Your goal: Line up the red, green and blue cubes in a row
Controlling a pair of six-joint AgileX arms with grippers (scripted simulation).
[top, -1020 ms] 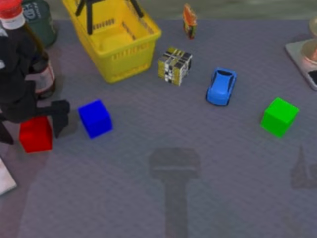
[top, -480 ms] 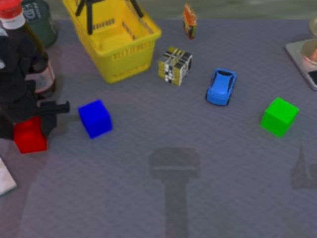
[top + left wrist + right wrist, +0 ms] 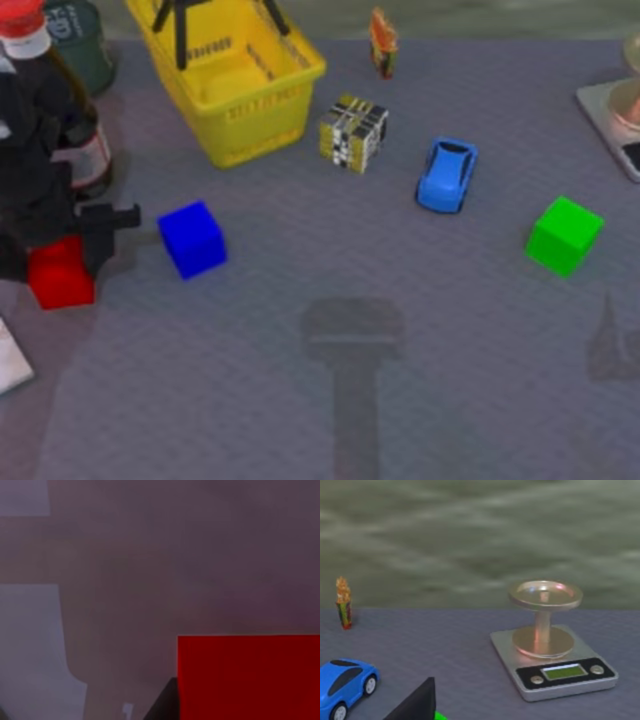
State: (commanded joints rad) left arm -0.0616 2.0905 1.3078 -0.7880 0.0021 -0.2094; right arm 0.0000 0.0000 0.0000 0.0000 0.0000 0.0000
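The left gripper [image 3: 62, 262] is sitting low at the table's left edge, its fingers pinching the red cube [image 3: 60, 275] from both sides. In the left wrist view that cube [image 3: 248, 677] is filling one corner, close against the lens. The right gripper is not appearing in the top view; only a dark finger [image 3: 415, 702] is showing in the right wrist view, so I cannot tell how it stands.

Counting: there are three plain cubes, one of each colour. The blue cube [image 3: 192, 238] is lying just beside the left gripper, towards the table's middle. The green cube [image 3: 564, 234] is lying well apart, near the right side.

Compared with a second ago, the fingers have drawn in from a wide spread and the red cube has shifted slightly left under them; since half a second ago nothing is moving. Blue and green are staying put.

Farther back, one patterned puzzle cube [image 3: 353, 132] and one blue toy car [image 3: 447, 174] are standing between the blue and green cubes. Beyond them are one yellow basket [image 3: 232, 75], a dark bottle [image 3: 50, 85] crowding the left arm, a green can [image 3: 85, 38], a small snack packet [image 3: 383, 42] and a kitchen scale [image 3: 553, 665] at the right edge.
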